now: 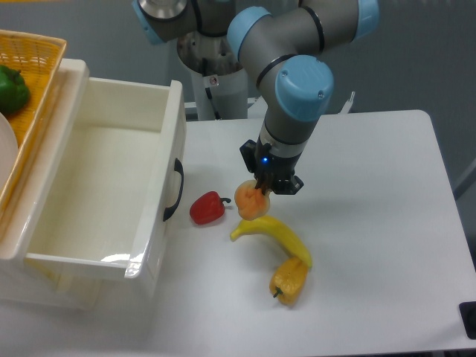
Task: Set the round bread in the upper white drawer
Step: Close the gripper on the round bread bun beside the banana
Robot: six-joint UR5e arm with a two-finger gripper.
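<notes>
- Pincer [256,195] points down from the arm's wrist, its fingers closed on the top of the round bread [251,201].
- Round bread sits just above the banana [274,234], right of the red pepper [207,208]; whether it touches the surface [372,223] I cannot tell.
- Upper white drawer [97,186] stands pulled open at the left, black handle [175,190] facing the pepper.
- Yellow-orange pepper [290,281] lies against the banana's lower end.
- Yellow basket [33,82] at top left holds a green pepper [11,89].
</notes>
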